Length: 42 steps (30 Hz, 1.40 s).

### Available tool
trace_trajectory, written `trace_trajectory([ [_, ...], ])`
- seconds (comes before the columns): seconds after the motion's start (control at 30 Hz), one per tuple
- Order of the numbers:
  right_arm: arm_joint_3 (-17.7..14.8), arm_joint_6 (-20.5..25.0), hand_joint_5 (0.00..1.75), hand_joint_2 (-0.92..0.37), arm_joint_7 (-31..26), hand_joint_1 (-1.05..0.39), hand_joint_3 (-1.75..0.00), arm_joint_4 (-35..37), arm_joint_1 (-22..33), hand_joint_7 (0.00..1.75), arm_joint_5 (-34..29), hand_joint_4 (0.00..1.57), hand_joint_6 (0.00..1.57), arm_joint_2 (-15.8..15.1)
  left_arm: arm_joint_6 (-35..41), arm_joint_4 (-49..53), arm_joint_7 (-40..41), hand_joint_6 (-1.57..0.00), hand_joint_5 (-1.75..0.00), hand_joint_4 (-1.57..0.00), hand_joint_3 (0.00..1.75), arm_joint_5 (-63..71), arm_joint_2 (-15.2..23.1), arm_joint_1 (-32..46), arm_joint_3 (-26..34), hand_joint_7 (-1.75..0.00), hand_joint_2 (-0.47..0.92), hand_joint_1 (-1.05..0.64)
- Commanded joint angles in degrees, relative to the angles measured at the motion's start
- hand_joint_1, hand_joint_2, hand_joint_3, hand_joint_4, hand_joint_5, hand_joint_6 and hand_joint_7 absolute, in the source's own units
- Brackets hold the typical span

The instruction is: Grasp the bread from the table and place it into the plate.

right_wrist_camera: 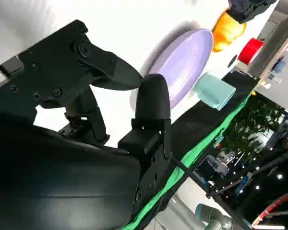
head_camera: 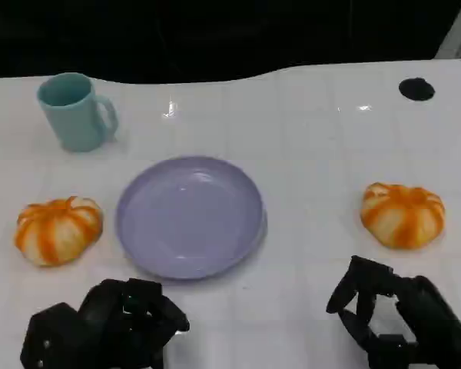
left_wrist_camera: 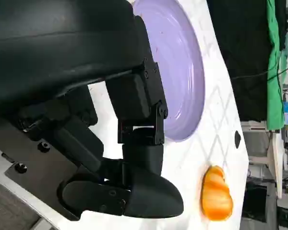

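Two orange-and-white striped breads lie on the white table, one left of the plate (head_camera: pixel 58 229) and one at the right (head_camera: pixel 402 214). Between them sits the empty lavender plate (head_camera: pixel 189 217). My left hand (head_camera: pixel 107 327) hovers near the front edge, below the left bread and the plate's left rim, holding nothing. My right hand (head_camera: pixel 396 319) is low at the right, just in front of the right bread, with its fingers closed and empty. The left wrist view shows my left hand's fingers (left_wrist_camera: pixel 139 143), the plate (left_wrist_camera: pixel 182 62) and the right bread (left_wrist_camera: pixel 216 201). The right wrist view shows the plate (right_wrist_camera: pixel 182 62) and the left bread (right_wrist_camera: pixel 228 28).
A teal mug (head_camera: pixel 75 111) stands at the back left, behind the left bread. A small black spot (head_camera: pixel 416 89) marks the table's far right. The table's far edge meets a dark background. A red object (right_wrist_camera: pixel 250 50) shows beyond the table in the right wrist view.
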Motion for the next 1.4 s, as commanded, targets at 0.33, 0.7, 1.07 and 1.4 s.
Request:
trace_trajectory([
  [0.33,-0.40,-0.44,1.75,-0.49,0.11,-0.25,-1.04,0.35,0.15,1.43,0.80,0.71,0.63,-0.82,0.07,-0.32,-0.07,-1.43,-1.14,-1.57,0.65,-0.08,0.59,-0.17,0.18,-0.68,0.55,-1.05],
  [0.7,-0.48,-0.52,1.75,-0.50,-0.11,-0.25,-1.04,0.60,0.00,1.43,0.58,0.71,0.63,-0.81,0.71,-0.95,0.19,-1.43,-1.14,-1.57,0.68,0.07,0.65,-0.05,-0.04,-0.68,0.54,-1.05],
  [1.07,-1.43,-1.49,1.70,-0.52,-1.26,-0.23,-0.98,0.40,-0.55,1.21,0.23,0.66,0.68,-1.00,0.25,-0.47,0.25,-1.43,-1.14,-1.56,0.72,0.24,0.48,-0.18,-0.11,-0.69,0.52,-1.05],
  [1.4,-3.75,-0.81,1.21,-0.69,-5.55,-0.32,-0.61,-3.43,-1.78,0.64,-6.22,0.62,0.75,-3.52,-0.31,0.32,0.30,-1.43,-1.14,-1.57,0.74,0.31,0.25,-0.49,-0.12,-0.69,0.51,-1.05],
])
